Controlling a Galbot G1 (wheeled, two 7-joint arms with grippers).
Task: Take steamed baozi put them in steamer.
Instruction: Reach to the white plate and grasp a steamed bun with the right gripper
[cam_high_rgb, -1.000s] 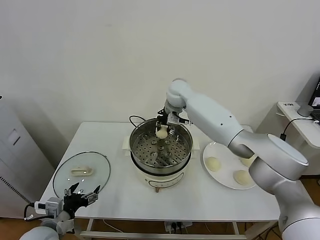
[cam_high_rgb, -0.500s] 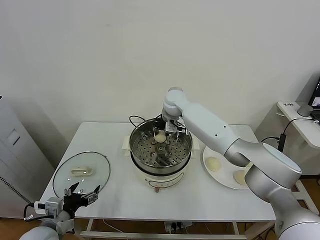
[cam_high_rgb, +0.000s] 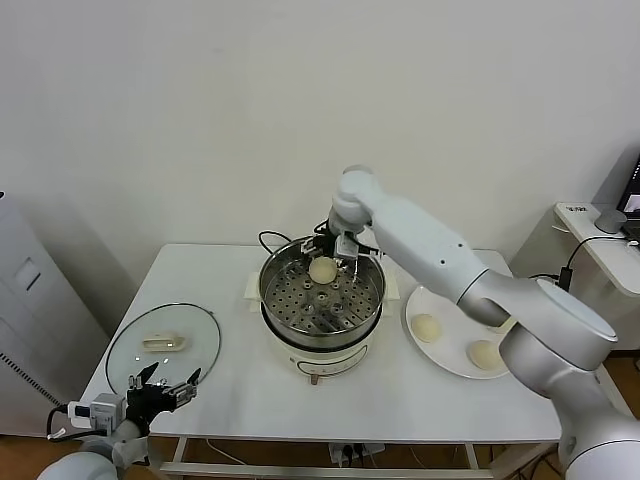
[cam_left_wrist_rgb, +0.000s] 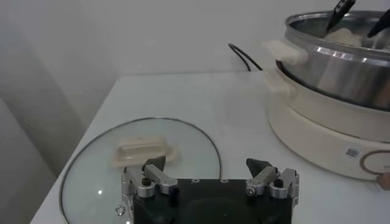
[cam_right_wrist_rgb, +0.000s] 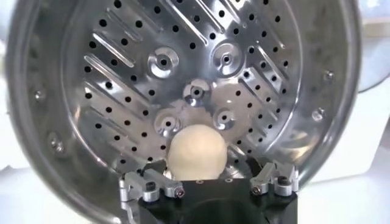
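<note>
White table (cam_high_rgb: 230, 390) bears the steamer (cam_high_rgb: 322, 300), right gripper (cam_high_rgb: 326, 262) above it open and empty; left gripper (cam_left_wrist_rgb: 210, 176) parked, spread.

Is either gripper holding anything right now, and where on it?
The right gripper holds nothing; one round cream-white baozi lies below it in the steel steamer. The left gripper holds nothing.

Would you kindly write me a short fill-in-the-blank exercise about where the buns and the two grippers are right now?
1. The right gripper is over the ____, with nothing between its fingers.
2. The baozi on the white plate beside the steamer number ____.
3. The glass lid lies flat on the ____.
4. The left gripper waits near the glass lid with its fingers ____.

Missing words: steamer; three; table; open
</note>
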